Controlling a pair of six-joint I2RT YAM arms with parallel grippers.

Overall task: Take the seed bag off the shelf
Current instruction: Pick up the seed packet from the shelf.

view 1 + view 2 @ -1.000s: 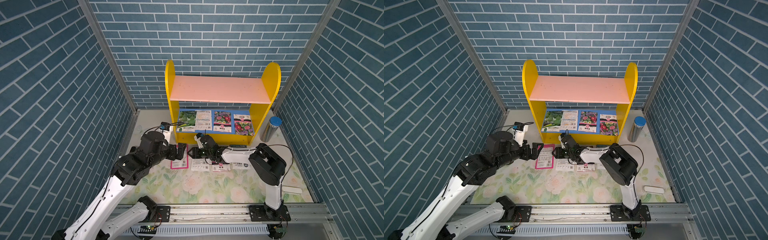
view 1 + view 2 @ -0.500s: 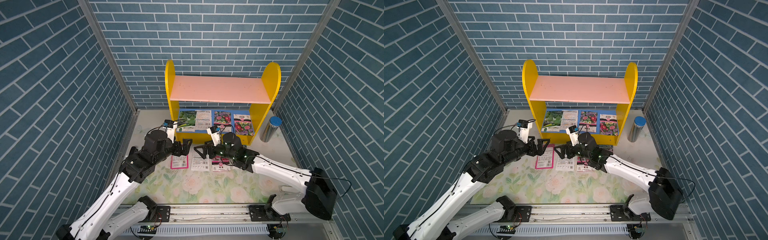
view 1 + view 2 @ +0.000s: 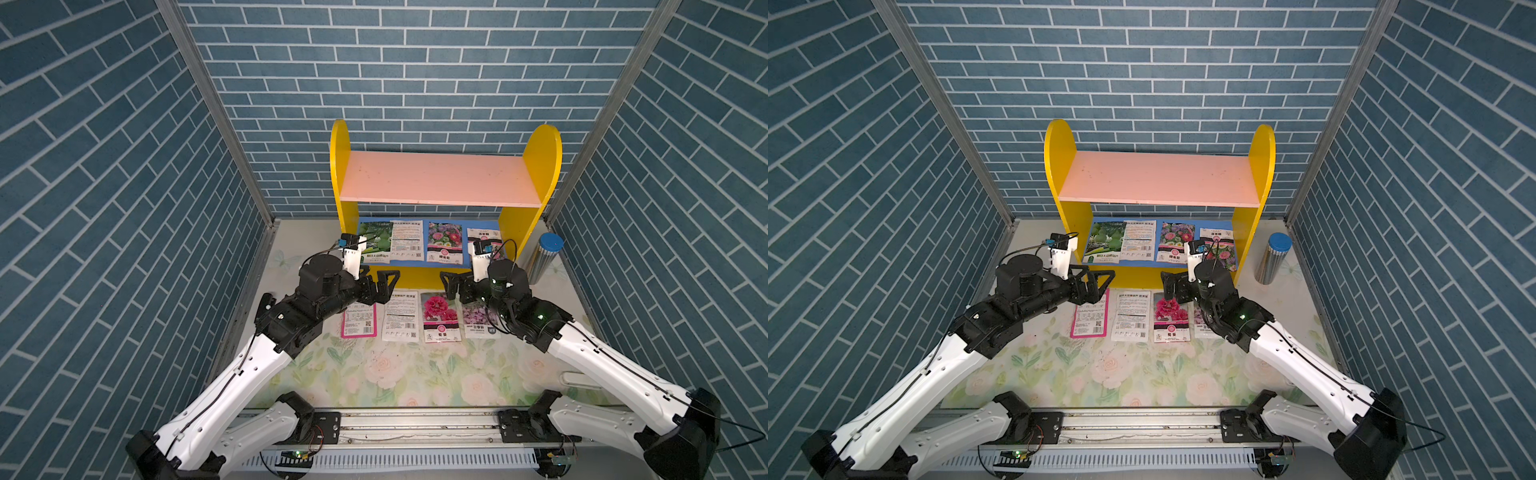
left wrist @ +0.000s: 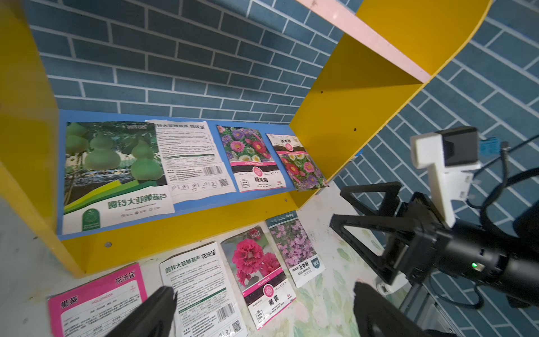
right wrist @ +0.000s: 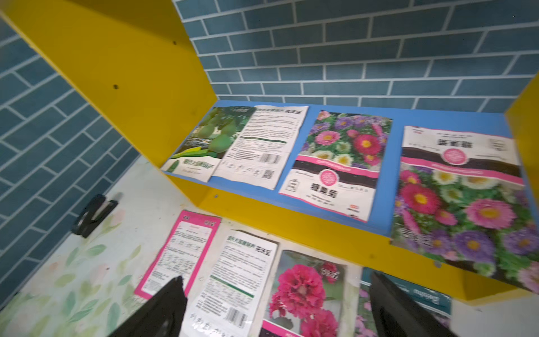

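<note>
Overhead, in both top views, the shelf (image 3: 436,178) stood centre frame, with four seed bags (image 3: 444,245) flat on its lower level. The left gripper (image 3: 385,286) and right gripper (image 3: 451,286) hovered before it, jaws wide, holding nothing.

Left wrist: the rightmost bag (image 4: 297,166) overhung the front edge of the blue board (image 4: 204,201), right of centre.

Right wrist: same bag at frame right. Probably best to pinch that overhanging lip and draw it out level, clear of the neighbour bag (image 5: 329,163).

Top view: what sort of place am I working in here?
Probably a staged robot test booth dressed as a garden-shop display: brick-print wall panels, a small shelf carrying seed bags, and a floral table mat.
</note>
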